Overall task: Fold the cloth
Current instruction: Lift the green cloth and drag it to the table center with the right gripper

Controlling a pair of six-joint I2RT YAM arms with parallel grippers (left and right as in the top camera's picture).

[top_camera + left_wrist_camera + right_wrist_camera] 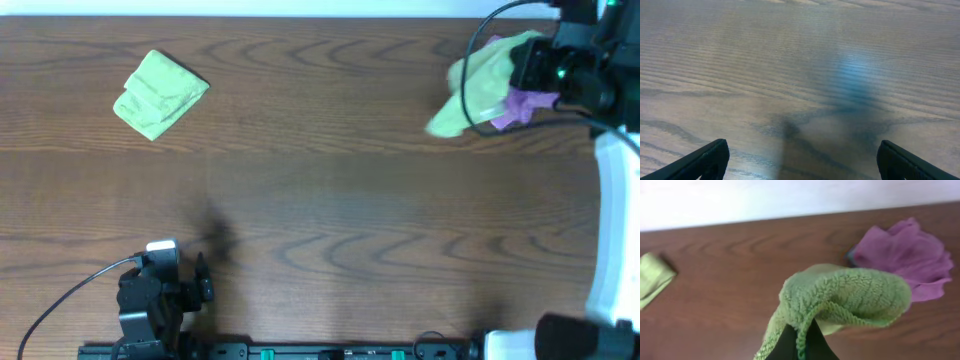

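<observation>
My right jaws pinch a fold of the fluffy green microfibre cloth (850, 297), which I judge light, limp and best gripped at its corners, while my left jaws stand wide.

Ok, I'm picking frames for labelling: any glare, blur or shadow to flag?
Left wrist: bluish glare on the brown wooden table, far grain soft. Right wrist: held fuzzy green cloth sharp, crumpled purple cloth behind softer. Overhead: evenly lit, dark shadow near the left gripper.

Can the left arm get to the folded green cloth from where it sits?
Probably yes: the left gripper is open and empty, and only bare table lies between it and the folded green cloth.
</observation>
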